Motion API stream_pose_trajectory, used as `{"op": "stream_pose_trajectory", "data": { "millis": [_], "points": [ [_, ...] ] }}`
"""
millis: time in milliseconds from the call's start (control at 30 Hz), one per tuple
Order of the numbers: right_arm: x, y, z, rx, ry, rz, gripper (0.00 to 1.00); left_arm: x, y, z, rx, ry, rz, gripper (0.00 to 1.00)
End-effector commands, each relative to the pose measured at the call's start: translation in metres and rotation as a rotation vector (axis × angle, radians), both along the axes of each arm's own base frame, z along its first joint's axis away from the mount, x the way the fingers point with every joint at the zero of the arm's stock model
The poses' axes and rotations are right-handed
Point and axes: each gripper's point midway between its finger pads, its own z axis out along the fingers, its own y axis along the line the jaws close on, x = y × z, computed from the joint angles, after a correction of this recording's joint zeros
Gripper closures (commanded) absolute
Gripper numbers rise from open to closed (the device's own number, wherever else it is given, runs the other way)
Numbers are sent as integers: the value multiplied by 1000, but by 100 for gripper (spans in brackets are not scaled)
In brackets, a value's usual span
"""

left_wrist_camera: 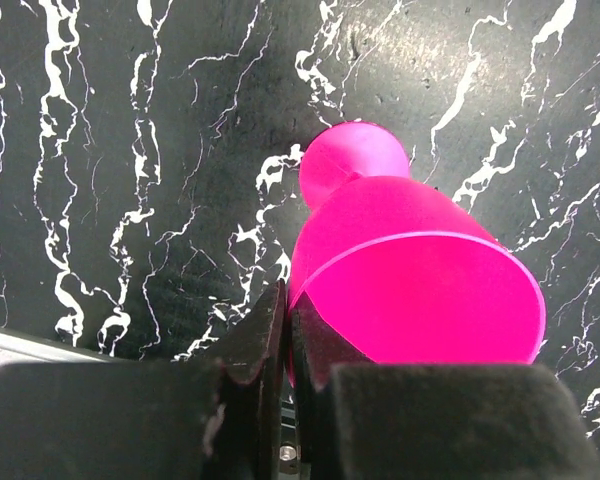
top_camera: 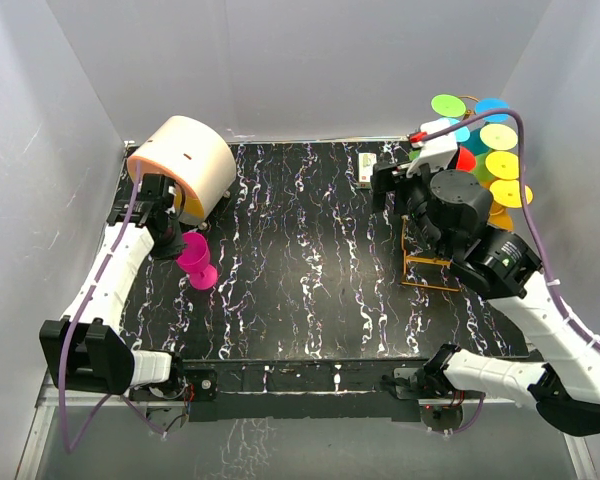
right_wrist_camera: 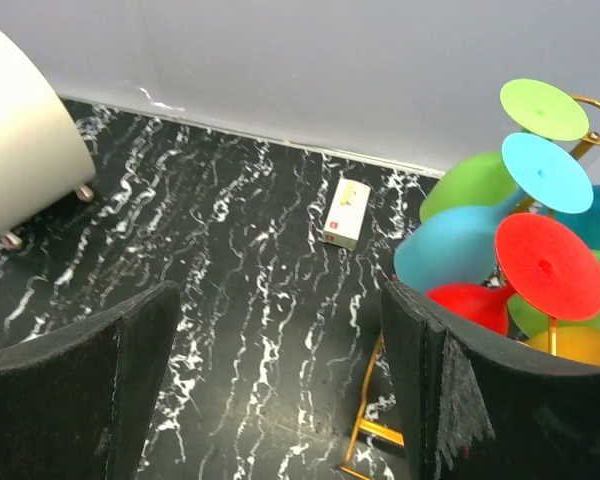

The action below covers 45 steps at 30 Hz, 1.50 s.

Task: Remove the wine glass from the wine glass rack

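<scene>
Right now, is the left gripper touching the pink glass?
Touching. The left wrist view shows the rim of the pink glass running in between the fingers of the shut left gripper.

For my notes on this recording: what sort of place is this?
Probably a lab test booth for robots: plain grey walls around a black marbled table, a left arm and right arm fixed at its near edge, coloured glasses hung on a wire rack.
</scene>
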Motion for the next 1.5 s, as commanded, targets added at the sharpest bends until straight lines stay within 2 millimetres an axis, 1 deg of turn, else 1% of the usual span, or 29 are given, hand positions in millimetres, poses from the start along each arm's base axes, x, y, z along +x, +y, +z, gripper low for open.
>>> {"op": "stream_pose_trajectory", "data": {
  "millis": [0, 33, 100, 200, 267, 333, 400, 467, 567, 600, 667, 733, 800, 867, 933, 1000, 1067, 1133, 1200, 1300, 1467],
  "points": [
    [2, -11, 11, -52, -18, -49, 20, 4, 0, 2, -17, -22, -3, 100],
    [4, -12, 8, -68, -9, -58, 20, 4, 1, 1, -12, -19, 0, 97],
    [7, -17, 5, -108, 8, -96, 20, 4, 3, 1, 0, -16, 2, 88],
    [14, -27, -2, -187, 40, -178, 20, 4, 6, 7, 14, -29, 5, 71],
    [17, -34, -5, -241, 64, -230, 20, 6, 6, 16, 13, -59, 8, 60],
    [20, -41, -9, -293, 87, -288, 22, 8, 4, 27, 0, -95, 4, 46],
    [22, -50, -11, -349, 102, -349, 25, 9, 3, 39, -10, -129, 0, 35],
    [25, -56, -12, -402, 113, -407, 27, 10, 0, 52, -25, -168, -14, 20],
    [28, -64, -11, -476, 115, -489, 29, 13, -8, 77, -66, -239, -45, 5],
    [30, -67, -10, -501, 117, -517, 31, 14, -11, 86, -83, -265, -55, 2],
    [32, -72, -12, -550, 122, -568, 35, 15, -22, 104, -139, -315, -87, 1],
    [38, -77, -16, -599, 137, -599, 36, 15, -36, 121, -216, -363, -126, 1],
    [43, -84, -20, -626, 149, -631, 35, 14, -57, 136, -322, -404, -180, 1],
    [47, -89, -21, -638, 153, -659, 36, 10, -83, 153, -459, -441, -258, 1],
    [52, -93, -21, -641, 157, -678, 38, 7, -106, 171, -583, -494, -333, 1],
    [57, -98, -23, -645, 162, -693, 41, 2, -123, 187, -686, -541, -400, 1],
    [62, -101, -26, -651, 169, -705, 42, -3, -136, 199, -768, -573, -450, 1],
    [66, -103, -28, -658, 178, -714, 42, -6, -144, 207, -824, -590, -484, 1],
    [69, -103, -30, -657, 186, -716, 43, -9, -148, 212, -854, -599, -499, 1],
    [75, -108, -33, -652, 197, -726, 45, -10, -148, 215, -853, -611, -506, 1],
    [82, -112, -43, -666, 218, -735, 53, -12, -145, 214, -836, -611, -498, 1]
  ]
}}
